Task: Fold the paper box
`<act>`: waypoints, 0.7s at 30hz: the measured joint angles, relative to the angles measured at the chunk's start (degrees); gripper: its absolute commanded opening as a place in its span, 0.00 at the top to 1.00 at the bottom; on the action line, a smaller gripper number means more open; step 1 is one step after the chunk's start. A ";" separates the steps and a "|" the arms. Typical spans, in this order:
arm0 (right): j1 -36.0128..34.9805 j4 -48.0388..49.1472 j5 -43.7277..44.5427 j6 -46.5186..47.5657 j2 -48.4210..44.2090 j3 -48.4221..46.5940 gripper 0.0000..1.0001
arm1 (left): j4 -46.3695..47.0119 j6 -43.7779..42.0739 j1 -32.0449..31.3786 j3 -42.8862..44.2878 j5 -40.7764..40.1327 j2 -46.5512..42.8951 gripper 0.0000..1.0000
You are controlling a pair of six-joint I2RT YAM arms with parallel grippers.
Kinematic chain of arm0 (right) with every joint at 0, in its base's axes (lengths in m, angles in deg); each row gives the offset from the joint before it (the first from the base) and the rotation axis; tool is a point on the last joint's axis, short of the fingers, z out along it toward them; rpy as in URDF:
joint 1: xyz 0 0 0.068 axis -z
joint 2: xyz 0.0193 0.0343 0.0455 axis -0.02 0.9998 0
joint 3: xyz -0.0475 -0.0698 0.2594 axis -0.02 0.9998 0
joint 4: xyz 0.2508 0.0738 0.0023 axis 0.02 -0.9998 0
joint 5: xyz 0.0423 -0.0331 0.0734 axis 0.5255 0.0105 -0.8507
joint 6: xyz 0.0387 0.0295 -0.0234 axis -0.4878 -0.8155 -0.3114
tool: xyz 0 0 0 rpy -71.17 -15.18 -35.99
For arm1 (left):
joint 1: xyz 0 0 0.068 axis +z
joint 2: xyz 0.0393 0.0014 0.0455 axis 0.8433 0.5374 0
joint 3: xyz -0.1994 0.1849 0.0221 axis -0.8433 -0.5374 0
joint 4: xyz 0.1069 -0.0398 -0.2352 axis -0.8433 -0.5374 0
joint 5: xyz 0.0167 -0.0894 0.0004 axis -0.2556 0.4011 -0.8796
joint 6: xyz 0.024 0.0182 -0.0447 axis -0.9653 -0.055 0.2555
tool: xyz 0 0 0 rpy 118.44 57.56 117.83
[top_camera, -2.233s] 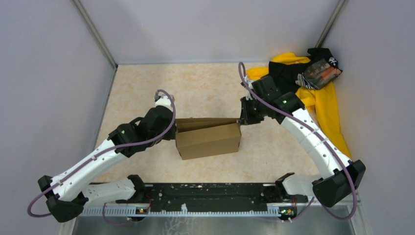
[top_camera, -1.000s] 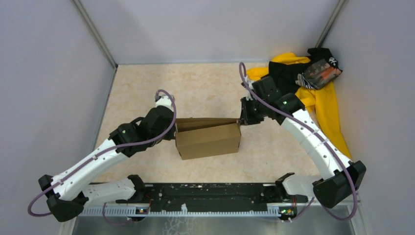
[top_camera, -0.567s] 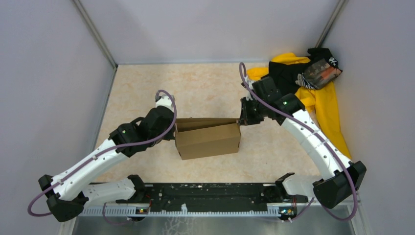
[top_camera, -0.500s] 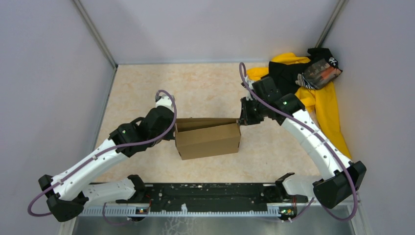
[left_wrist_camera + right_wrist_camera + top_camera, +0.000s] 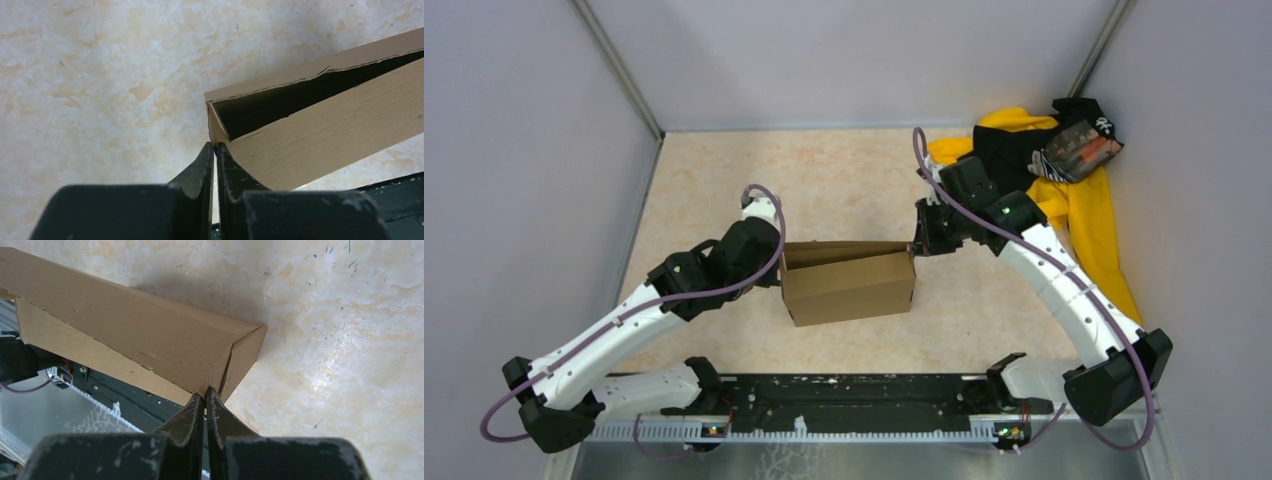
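The paper box (image 5: 849, 285) is plain brown cardboard standing as a long narrow box at the middle of the table, its top slit open. At its left end, my left gripper (image 5: 780, 274) is shut on the short end wall; in the left wrist view the wall's lower corner runs between the tips of the left gripper (image 5: 215, 146), with the box (image 5: 325, 130) stretching away to the right. My right gripper (image 5: 915, 245) is at the right end. In the right wrist view the right gripper (image 5: 205, 390) is shut, its tips touching the box (image 5: 125, 330) at its end corner.
A yellow-and-black cloth pile (image 5: 1074, 190) lies at the back right, behind the right arm. The black rail (image 5: 854, 400) with the arm bases runs along the near edge. Grey walls close in the table on the left, back and right.
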 measured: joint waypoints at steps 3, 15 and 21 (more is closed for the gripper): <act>0.00 -0.02 -0.02 -0.02 0.00 0.00 1.00 | -0.24 -0.13 0.00 0.07 -0.02 0.00 0.91; 0.00 -0.09 0.00 -0.42 -0.02 0.00 1.00 | 0.81 -2.34 -0.04 0.57 3.15 -1.27 0.78; 0.00 -0.22 0.02 -0.44 -0.13 0.00 0.97 | 1.86 -3.10 -0.04 2.64 4.52 -3.04 0.78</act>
